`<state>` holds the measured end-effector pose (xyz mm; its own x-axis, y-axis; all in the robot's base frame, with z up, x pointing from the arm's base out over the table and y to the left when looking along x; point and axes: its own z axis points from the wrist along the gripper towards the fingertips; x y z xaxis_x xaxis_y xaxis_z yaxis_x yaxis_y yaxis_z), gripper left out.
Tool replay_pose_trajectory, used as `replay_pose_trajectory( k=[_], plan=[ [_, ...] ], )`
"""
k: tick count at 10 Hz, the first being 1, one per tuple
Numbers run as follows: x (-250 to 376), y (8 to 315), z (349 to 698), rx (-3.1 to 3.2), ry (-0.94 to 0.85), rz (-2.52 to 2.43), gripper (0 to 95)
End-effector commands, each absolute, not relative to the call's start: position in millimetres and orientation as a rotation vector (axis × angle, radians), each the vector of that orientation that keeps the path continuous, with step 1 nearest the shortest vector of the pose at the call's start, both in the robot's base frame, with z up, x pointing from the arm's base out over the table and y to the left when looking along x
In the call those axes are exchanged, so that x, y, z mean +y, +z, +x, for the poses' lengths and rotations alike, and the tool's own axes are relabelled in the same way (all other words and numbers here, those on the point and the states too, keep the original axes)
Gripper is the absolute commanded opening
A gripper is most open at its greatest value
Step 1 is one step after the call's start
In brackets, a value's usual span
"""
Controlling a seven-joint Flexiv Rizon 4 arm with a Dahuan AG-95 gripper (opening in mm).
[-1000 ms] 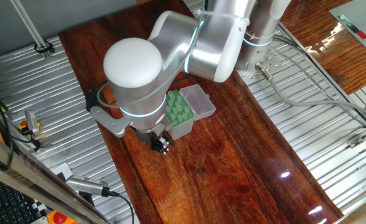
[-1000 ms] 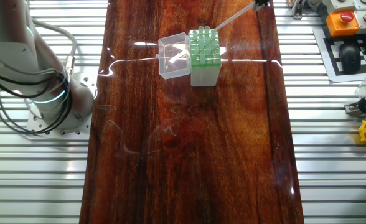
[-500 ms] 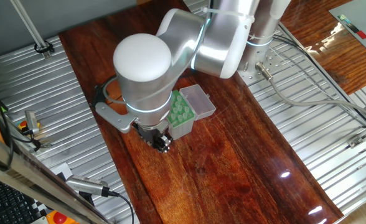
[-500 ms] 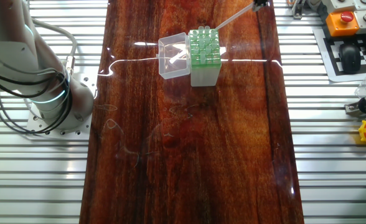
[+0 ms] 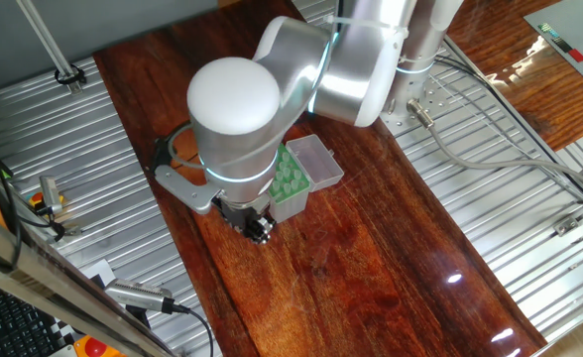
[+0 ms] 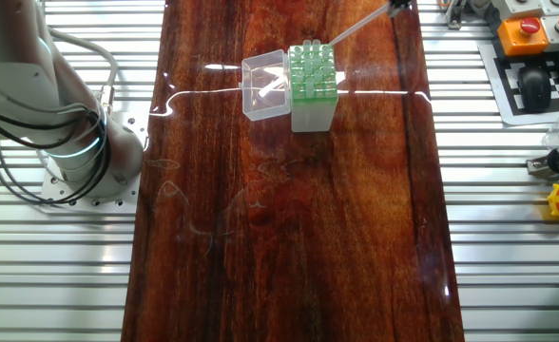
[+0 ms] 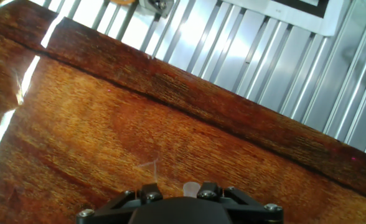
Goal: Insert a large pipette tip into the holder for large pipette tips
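One fixed view: your gripper (image 5: 259, 228) sits just beside the green-topped tip holder (image 5: 291, 179).

Other fixed view: the large pipette tip (image 6: 356, 26) slants above the holder.

Hand view: the jaws are apart, with a gap beside the tip's wide end (image 7: 190, 188).

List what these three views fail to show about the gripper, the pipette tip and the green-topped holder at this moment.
- Gripper: in one fixed view the fingers look small and dark; in the other it is cut off by the top edge. Exact opening: unclear.
- Large pipette tip: its upper end leaves the frame; the hand view shows only a pale stub.
- Holder: whether the tip's point is in a hole is too small to tell; one fixed view is half hidden by the arm.
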<state>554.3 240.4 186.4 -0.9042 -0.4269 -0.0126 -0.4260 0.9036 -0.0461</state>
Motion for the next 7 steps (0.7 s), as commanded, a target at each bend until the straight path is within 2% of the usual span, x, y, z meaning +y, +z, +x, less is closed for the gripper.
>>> replay_pose_trajectory(
  k=[1, 7],
  plan=[
    [240.7, 187.9, 564.9, 3.050, -0.070, -0.693, 38.0],
    [237.6, 187.6, 572.5, 3.056, -0.056, -0.706, 38.0]
  ],
)
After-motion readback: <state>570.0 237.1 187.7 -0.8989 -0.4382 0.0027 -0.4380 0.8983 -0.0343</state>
